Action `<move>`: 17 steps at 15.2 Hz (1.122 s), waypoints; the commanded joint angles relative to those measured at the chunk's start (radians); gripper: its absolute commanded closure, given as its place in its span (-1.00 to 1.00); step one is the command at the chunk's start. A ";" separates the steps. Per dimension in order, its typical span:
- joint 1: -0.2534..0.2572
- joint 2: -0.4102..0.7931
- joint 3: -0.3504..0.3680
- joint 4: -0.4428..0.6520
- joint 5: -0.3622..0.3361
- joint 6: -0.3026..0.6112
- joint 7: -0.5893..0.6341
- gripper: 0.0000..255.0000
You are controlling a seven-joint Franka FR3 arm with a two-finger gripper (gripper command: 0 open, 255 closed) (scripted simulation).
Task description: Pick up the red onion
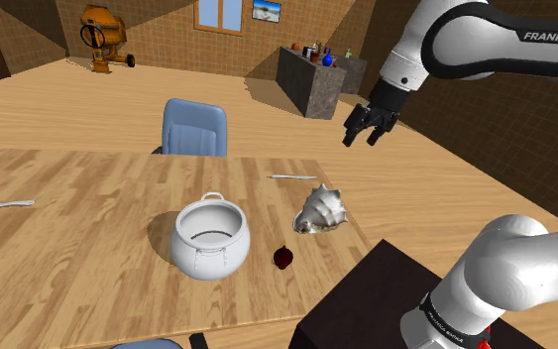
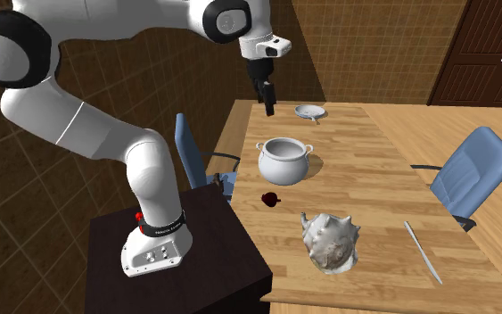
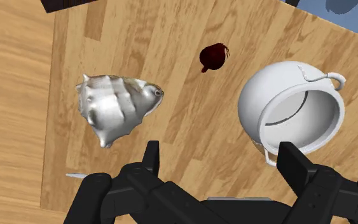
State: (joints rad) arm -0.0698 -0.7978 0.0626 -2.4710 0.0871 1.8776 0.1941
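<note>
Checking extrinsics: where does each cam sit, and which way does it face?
Shoulder view: beside the stand, looking down over the table; arm and gripper at right.
Second exterior view: off the table's shell end, facing along it; whole arm at left.
Wrist view: above the table, looking down; open fingers show.
Shared: red onion, pot, shell.

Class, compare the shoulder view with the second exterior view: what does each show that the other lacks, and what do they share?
Shoulder view adds: an orange cement mixer, a window and a counter with bottles by the far walls. Second exterior view adds: the arm unbroken from base to gripper. Both share: the open gripper raised above the wooden table, the dark red onion near the white pot, the shell and a knife.
</note>
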 commanded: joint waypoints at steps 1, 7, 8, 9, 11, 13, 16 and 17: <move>-0.013 0.029 0.034 -0.042 0.015 0.062 0.071 -1.00; -0.052 0.143 0.130 -0.143 0.056 0.242 0.269 -1.00; -0.059 0.168 0.147 -0.155 0.062 0.273 0.302 -1.00; -0.066 0.195 0.163 -0.166 0.067 0.305 0.336 -1.00; -0.081 0.255 0.196 -0.183 0.077 0.369 0.405 -1.00; -0.097 0.321 0.230 -0.195 0.082 0.435 0.475 -1.00; -0.126 0.433 0.279 -0.202 0.079 0.533 0.586 -1.00; -0.137 0.473 0.295 -0.201 0.074 0.566 0.626 -1.00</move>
State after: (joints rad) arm -0.1910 -0.3806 0.3414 -2.6733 0.1683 2.3955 0.7796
